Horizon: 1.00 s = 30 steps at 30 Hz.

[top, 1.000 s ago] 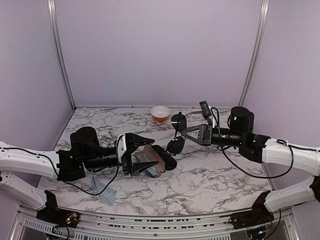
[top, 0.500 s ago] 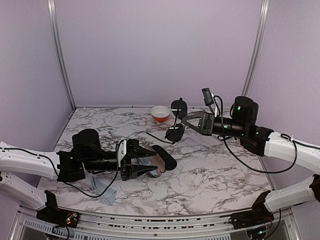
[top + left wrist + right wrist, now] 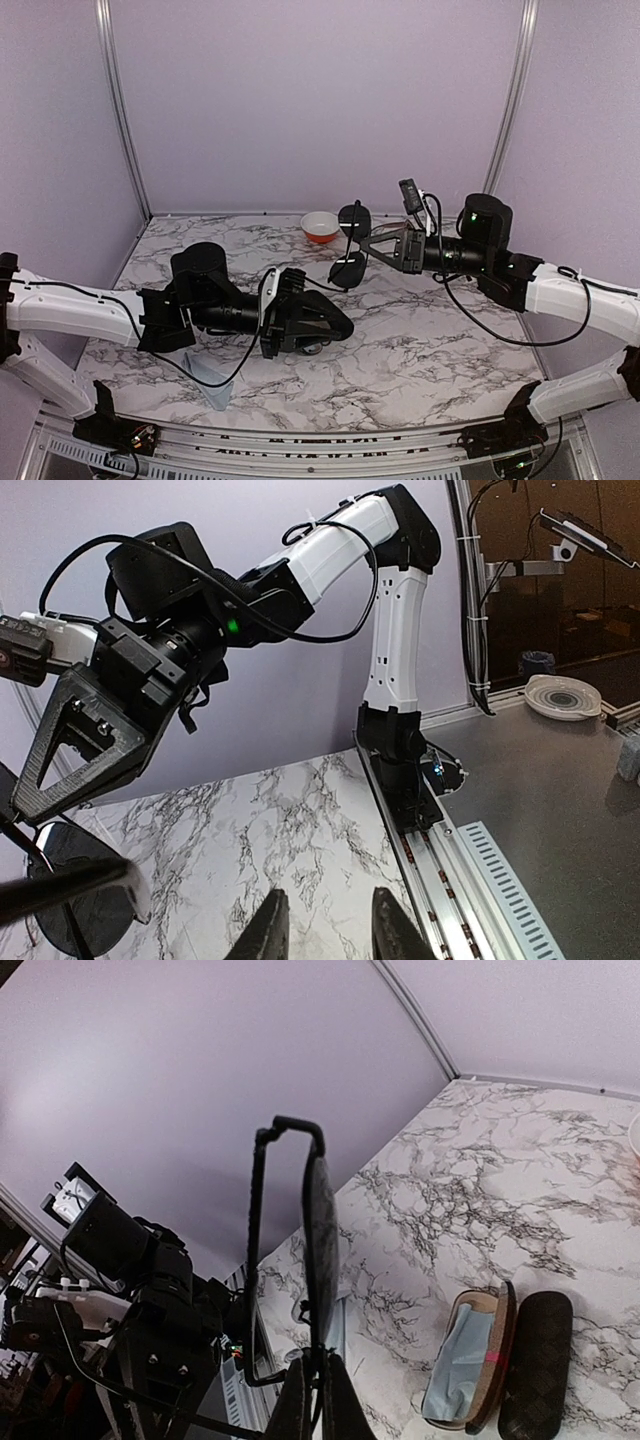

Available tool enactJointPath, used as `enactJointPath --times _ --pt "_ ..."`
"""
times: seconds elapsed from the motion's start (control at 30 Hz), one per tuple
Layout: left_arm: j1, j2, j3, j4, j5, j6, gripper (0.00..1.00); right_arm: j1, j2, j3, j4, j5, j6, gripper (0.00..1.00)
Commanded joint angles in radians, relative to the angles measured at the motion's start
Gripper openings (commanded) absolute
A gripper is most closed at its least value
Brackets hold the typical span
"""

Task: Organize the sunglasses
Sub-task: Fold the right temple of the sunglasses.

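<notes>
Evidently the right gripper (image 3: pixel 368 250) is clamped on the black sunglasses (image 3: pixel 350 268), held aloft over the far middle (likely to carry them clear). Nearer, to the left, the left gripper (image 3: pixel 305 322) hovers by the open brown case (image 3: pixel 503 1345); whether it grips anything cannot be told.

Pale lilac walls (image 3: pixel 320 100) with a matte finish close in your workspace. Slim aluminium posts (image 3: pixel 123 110) mark the back corners, one on each side. Below them you have a white tabletop with grey marble veining (image 3: pixel 420 350), evenly lit and carrying only soft shadows. A slotted metal rail (image 3: pixel 330 445) runs along its near edge. In the left wrist view you can see past the tabletop's side to a smooth grey surface (image 3: pixel 570 780), with dark glass panels (image 3: pixel 590 610) behind it.
</notes>
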Motion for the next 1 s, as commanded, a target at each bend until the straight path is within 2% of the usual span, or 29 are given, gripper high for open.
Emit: enactJointPath --times 0.0,0.43,0.97 --pt "-0.006 0.020 0.036 0.047 -0.006 0.008 0.30 -0.003 0.001 0.006 0.036 -0.044 -0.002 0.00" --pt "-0.001 0.095 0.094 0.101 -0.145 -0.006 0.33 0.047 0.013 0.004 0.022 -0.079 -0.062 0.00" --pt "-0.001 0.094 0.091 0.115 -0.164 0.001 0.33 0.122 0.047 0.042 0.000 -0.134 -0.121 0.00"
